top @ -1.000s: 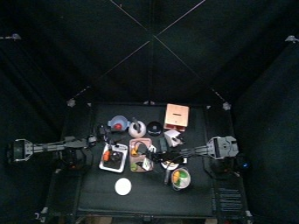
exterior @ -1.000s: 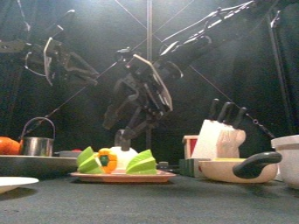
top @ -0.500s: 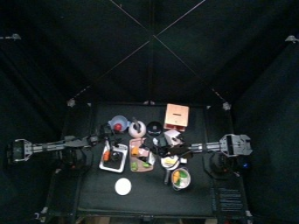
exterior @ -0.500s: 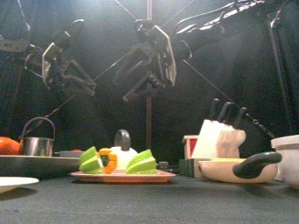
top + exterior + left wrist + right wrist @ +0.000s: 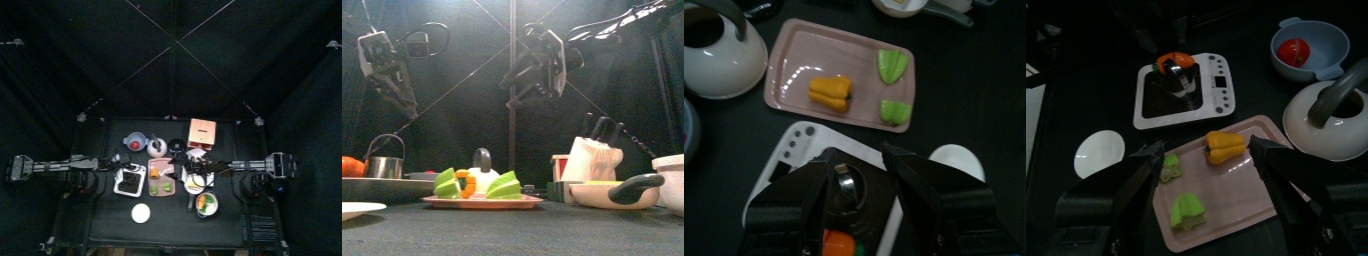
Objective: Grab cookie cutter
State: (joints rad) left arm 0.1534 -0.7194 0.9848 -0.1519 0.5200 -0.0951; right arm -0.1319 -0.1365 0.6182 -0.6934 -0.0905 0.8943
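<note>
A white toy cooktop holds a small metallic piece (image 5: 844, 183), perhaps the cookie cutter, beside an orange bit (image 5: 838, 240). The cooktop also shows in the right wrist view (image 5: 1181, 92). My left gripper (image 5: 858, 185) hangs open and empty above this cooktop; in the front view it is high at the left (image 5: 389, 72). My right gripper (image 5: 1213, 178) is open and empty above the pink tray (image 5: 1240, 195), high at the middle in the front view (image 5: 540, 65). The pink tray carries an orange piece (image 5: 1227, 148) and two green pieces (image 5: 1186, 208).
A white kettle (image 5: 158, 147) and a blue bowl (image 5: 136, 141) stand behind the cooktop and the pink tray. A knife block (image 5: 596, 155) and a pan (image 5: 616, 190) are at the right, a white plate (image 5: 140, 212) at the front, and a small metal pot (image 5: 386, 160) at the left.
Both arms have drawn back toward their own sides. The right gripper lifted away from the pink tray; the left gripper moved left and down. Nothing was taken.
</note>
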